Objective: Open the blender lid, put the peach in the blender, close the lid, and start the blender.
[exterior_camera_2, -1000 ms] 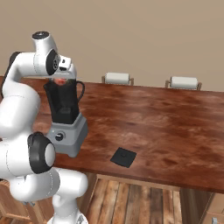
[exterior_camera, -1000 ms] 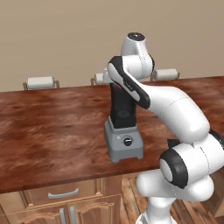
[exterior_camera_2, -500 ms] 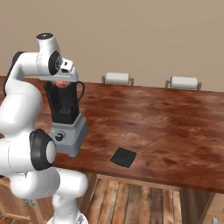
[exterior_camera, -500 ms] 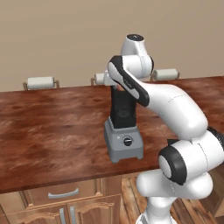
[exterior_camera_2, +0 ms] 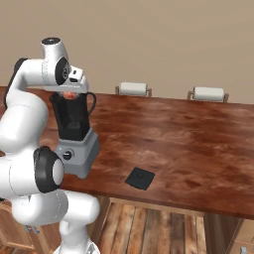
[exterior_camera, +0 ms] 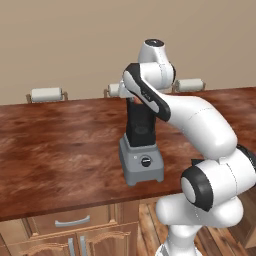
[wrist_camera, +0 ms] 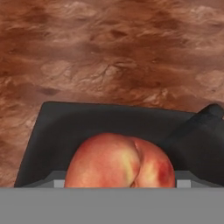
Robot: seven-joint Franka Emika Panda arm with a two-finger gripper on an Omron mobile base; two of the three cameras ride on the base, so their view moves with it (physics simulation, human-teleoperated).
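Lid [exterior_camera_2: 139, 178] already off and flat on the counter [exterior_camera_2: 188, 144], peach [wrist_camera: 120, 161] held in the gripper [exterior_camera_2: 72, 93] right over the open jar of the blender [exterior_camera_2: 73, 133]; still left: drop, recap, switch on.

The peach [wrist_camera: 120, 160] was orange-yellow with red blushes. The blender [exterior_camera: 141, 150] had a grey base, a black knob and a dark jar; its lid [exterior_camera_2: 140, 178] was black (flat matte). The counter [exterior_camera_2: 188, 144] was reddish-brown wood, mottled.
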